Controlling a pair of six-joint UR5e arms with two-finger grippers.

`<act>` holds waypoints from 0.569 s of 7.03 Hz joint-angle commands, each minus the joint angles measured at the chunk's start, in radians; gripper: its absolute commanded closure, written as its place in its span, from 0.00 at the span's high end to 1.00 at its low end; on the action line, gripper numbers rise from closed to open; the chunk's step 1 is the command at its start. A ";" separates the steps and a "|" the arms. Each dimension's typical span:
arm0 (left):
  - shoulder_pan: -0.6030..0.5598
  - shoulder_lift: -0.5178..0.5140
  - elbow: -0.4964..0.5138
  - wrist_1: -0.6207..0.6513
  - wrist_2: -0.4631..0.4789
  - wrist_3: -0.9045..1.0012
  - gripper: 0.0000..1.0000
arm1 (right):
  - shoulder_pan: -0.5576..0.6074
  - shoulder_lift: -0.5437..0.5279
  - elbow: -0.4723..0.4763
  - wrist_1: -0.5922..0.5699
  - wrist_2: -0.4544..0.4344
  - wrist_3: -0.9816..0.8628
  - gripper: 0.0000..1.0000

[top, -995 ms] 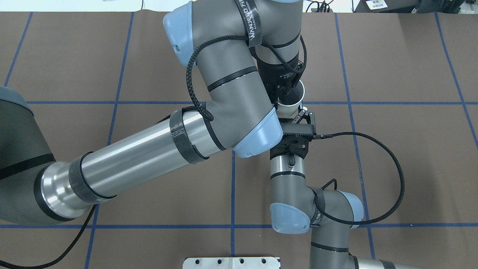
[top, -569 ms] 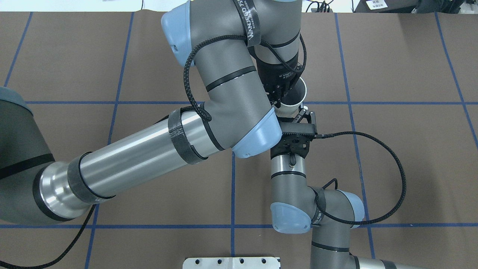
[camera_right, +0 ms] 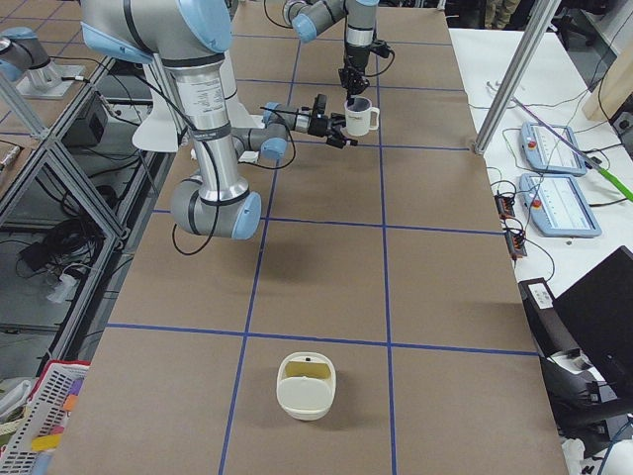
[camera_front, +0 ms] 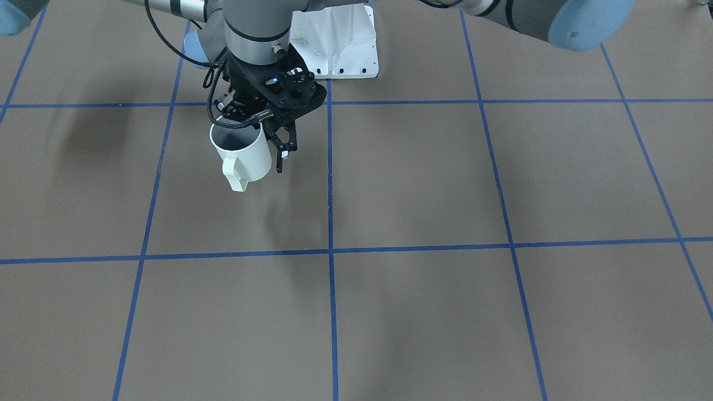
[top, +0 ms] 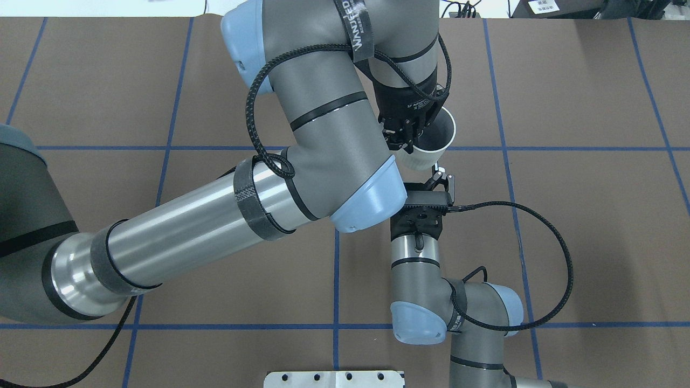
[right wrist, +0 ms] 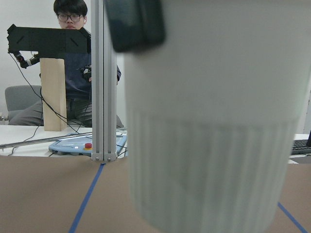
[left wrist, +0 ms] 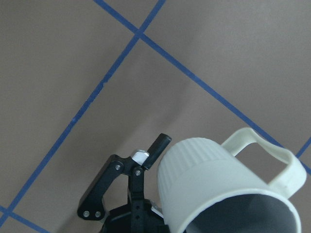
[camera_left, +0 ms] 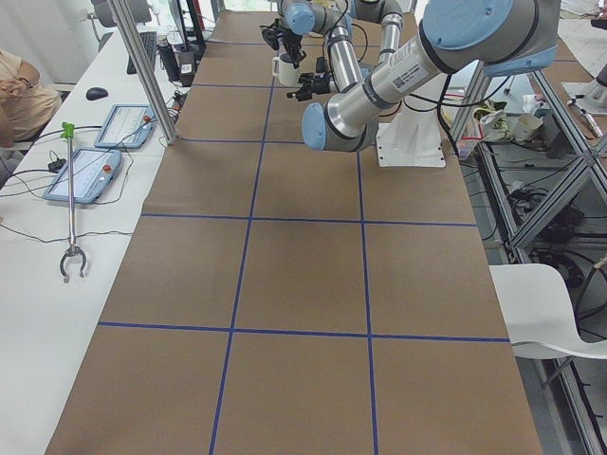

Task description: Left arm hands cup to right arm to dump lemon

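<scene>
The white cup (top: 431, 153) hangs upright above the table, handle (camera_front: 235, 175) turned away from the robot. My left gripper (top: 405, 137) comes down from above and is shut on the cup's rim. Its pad (right wrist: 136, 22) shows against the upper wall in the right wrist view. My right gripper (camera_right: 336, 127) lies level and open at the cup's robot-side wall. One of its fingers (camera_front: 283, 153) runs beside the cup (left wrist: 209, 184) without closing on it. The cup's visible inside is grey. The lemon is out of view.
A white mount plate (camera_front: 334, 44) sits at the robot's edge of the brown, blue-taped table. A cream container (camera_right: 305, 386) stands far off toward the table's right end. Control pendants (camera_right: 559, 188) lie on the operators' desk, where a person (right wrist: 70, 19) sits.
My left arm has lifted the cup a little. My right gripper has drawn back slightly toward the robot, so the gap between finger and cup has widened.
</scene>
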 commanded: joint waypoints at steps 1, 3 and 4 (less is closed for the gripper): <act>-0.017 0.013 -0.064 0.000 0.000 0.000 0.00 | 0.008 -0.005 -0.014 0.016 0.101 -0.012 1.00; -0.052 0.169 -0.220 0.000 -0.002 0.074 0.00 | 0.035 -0.121 0.051 0.146 0.233 -0.161 1.00; -0.071 0.288 -0.318 0.000 -0.002 0.140 0.00 | 0.063 -0.209 0.075 0.245 0.307 -0.267 1.00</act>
